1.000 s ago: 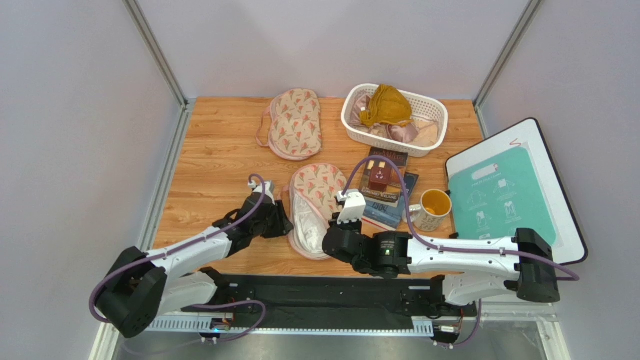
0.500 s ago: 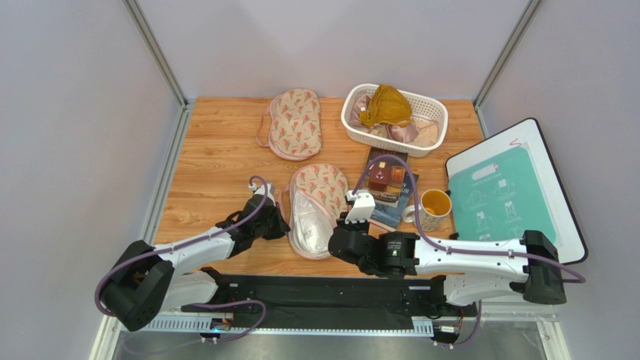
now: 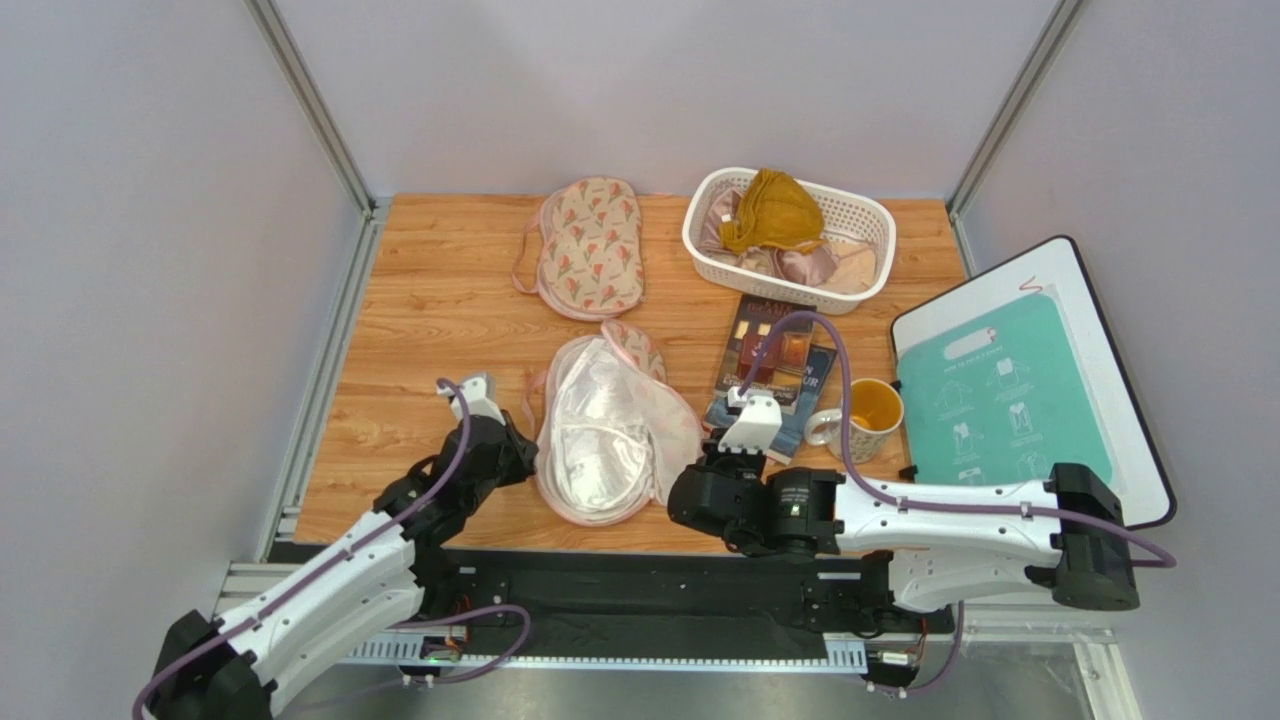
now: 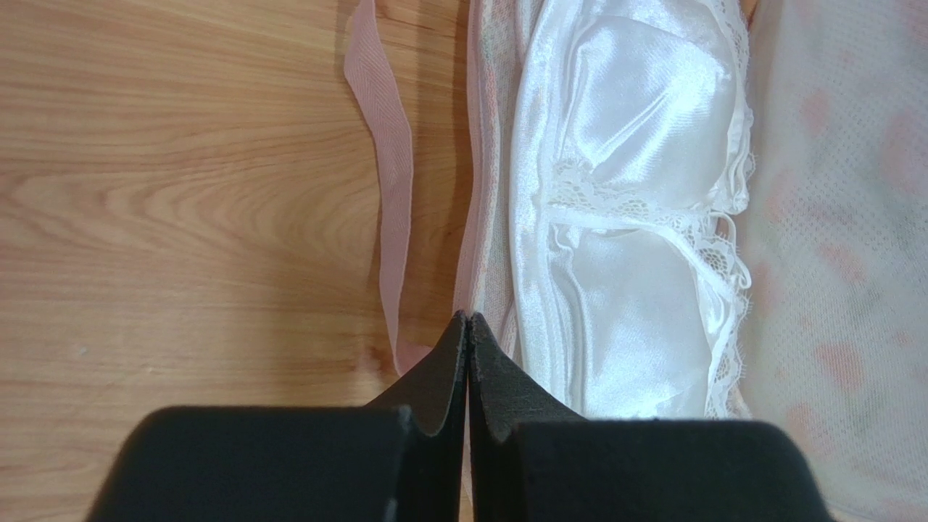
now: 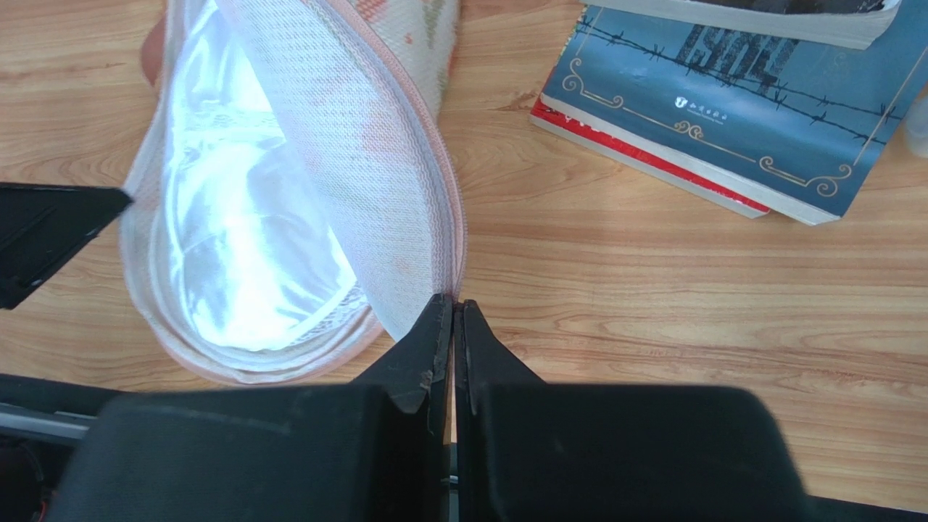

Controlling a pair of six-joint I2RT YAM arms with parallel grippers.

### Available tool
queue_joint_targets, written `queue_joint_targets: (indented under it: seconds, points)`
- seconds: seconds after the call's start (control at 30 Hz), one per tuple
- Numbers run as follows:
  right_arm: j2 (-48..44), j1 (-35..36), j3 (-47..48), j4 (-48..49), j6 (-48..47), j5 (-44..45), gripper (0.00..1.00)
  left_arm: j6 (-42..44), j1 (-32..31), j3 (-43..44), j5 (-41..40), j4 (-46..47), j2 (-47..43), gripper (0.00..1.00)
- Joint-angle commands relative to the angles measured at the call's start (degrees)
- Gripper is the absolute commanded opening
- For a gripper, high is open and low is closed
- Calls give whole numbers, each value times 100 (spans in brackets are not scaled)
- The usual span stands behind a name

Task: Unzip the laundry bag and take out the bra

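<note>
The nearer laundry bag (image 3: 669, 435) lies unzipped and spread wide near the front of the table. The white shiny bra (image 3: 591, 431) lies inside it, its cups showing. My left gripper (image 3: 513, 446) is shut on the bag's pink-trimmed left edge (image 4: 476, 234), beside the bra (image 4: 637, 207). My right gripper (image 3: 696, 483) is shut on the edge of the bag's mesh top flap (image 5: 370, 185) and holds that flap open to the right of the bra (image 5: 234, 245). A loose pink strap (image 4: 389, 185) lies on the wood.
A second floral bag (image 3: 591, 245) lies at the back. A white basket (image 3: 869, 240) holds mustard and pinkish garments. Stacked books (image 3: 775, 372), a yellow mug (image 3: 869, 417) and a teal-and-white board (image 3: 1022, 393) are to the right. The books show in the right wrist view (image 5: 741, 125).
Both grippers have pulled apart, the left arm drawing back to the left. The bag has opened wide and much more of the bra shows.
</note>
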Motion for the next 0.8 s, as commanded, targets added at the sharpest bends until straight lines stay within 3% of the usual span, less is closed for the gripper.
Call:
queue_joint_targets:
  seconds: [0.0,0.43,0.67,0.73,0.77]
  points:
    - [218,52,-40,-87,672,416,0,-118,-7,-78,-712,-863,-616,0]
    - [482,114,-250,-210,1243,267,0,-144,90,106,-985,-1339,-591,0]
    - [596,175,-418,-96,1331,12,0,-144,230,273,-1187,-1751,-1012,0]
    - [631,166,-400,-96,1236,-32,15,-109,248,343,-1248,-1866,-1100,0]
    - [623,166,-374,-96,1174,-84,31,-83,274,343,-1266,-1892,-1118,0]
